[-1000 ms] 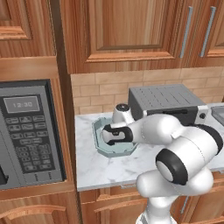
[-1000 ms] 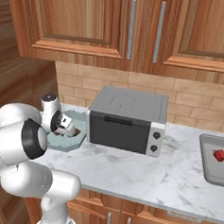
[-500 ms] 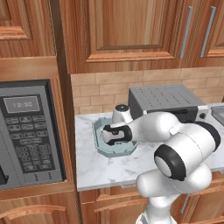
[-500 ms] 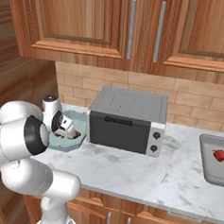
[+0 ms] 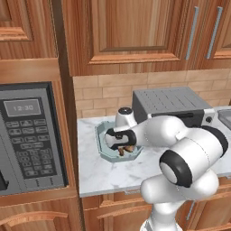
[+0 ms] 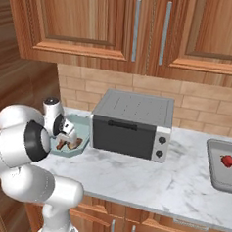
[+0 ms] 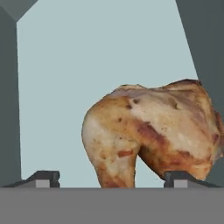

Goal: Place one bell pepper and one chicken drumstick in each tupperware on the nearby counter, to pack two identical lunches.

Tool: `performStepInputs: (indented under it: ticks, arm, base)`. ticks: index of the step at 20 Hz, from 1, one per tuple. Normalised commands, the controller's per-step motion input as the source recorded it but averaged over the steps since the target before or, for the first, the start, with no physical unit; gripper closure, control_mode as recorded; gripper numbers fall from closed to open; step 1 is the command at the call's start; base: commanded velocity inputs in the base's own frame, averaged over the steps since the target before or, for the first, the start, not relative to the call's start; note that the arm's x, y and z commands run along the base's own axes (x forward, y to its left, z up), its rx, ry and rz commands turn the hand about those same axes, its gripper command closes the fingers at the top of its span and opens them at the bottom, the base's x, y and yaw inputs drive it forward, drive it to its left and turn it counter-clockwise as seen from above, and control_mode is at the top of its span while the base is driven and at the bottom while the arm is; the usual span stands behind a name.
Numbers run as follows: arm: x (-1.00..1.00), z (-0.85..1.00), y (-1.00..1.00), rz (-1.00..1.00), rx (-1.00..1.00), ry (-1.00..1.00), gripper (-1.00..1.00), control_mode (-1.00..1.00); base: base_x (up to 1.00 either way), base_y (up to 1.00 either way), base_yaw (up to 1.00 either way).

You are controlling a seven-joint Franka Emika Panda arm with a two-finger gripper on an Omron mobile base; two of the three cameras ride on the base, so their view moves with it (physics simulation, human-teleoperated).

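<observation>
The pale teal octagonal tupperware [image 5: 100, 134] [image 6: 81, 122] sits on the marble counter [image 5: 103, 173] left of the toaster oven. A golden-brown chicken drumstick [image 5: 128, 149] [image 6: 66, 144] [image 7: 153, 135] lies on its floor. My gripper [image 5: 119, 147] [image 6: 70, 136] [image 7: 111, 179] hangs low over the tupperware, open, its fingertips [image 7: 43, 177] set wide on either side of the drumstick and not pressing it. At the far right stands the grey rectangular tupperware [image 6: 216, 170] [image 5: 224, 115] with a red bell pepper [image 6: 227, 160] inside.
A silver-black toaster oven [image 6: 132, 124] [image 5: 171, 103] stands right beside the teal tupperware. A built-in microwave [image 5: 27, 135] fills the wall at the left. Brick backsplash and wooden wall cabinets [image 6: 144, 26] close off the back.
The jaws have opened and let go of the drumstick, which now rests in the teal tupperware. The arm has barely moved.
</observation>
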Motion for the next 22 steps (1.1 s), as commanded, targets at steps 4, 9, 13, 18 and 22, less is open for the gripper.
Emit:
performStepInputs:
  ticks: [4, 9, 13, 18, 22]
  arm:
    - [-0.77, 0.59, 0.0, -0.06, 0.0, 0.0, -1.0, -1.0]
    - [-1.0, 0.82, -0.04, -0.02, 0.0, -0.06, -1.0, -1.0]
    - [-1.0, 0.82, -0.32, 0.0, 0.0, -0.03, -1.0, -1.0]
    - [-1.0, 0.65, -0.76, -0.01, 0.03, 0.0, -1.0, -1.0]
    - [-0.8, 0.81, -0.66, 0.0, 0.04, -0.01, -1.0, -1.0]
  base:
    - [0.0, 0.0, 0.0]
    - [0.0, 0.0, 0.0]
    - [0.0, 0.0, 0.0]
    - [0.0, 0.0, 0.0]
    - [0.0, 0.0, 0.0]
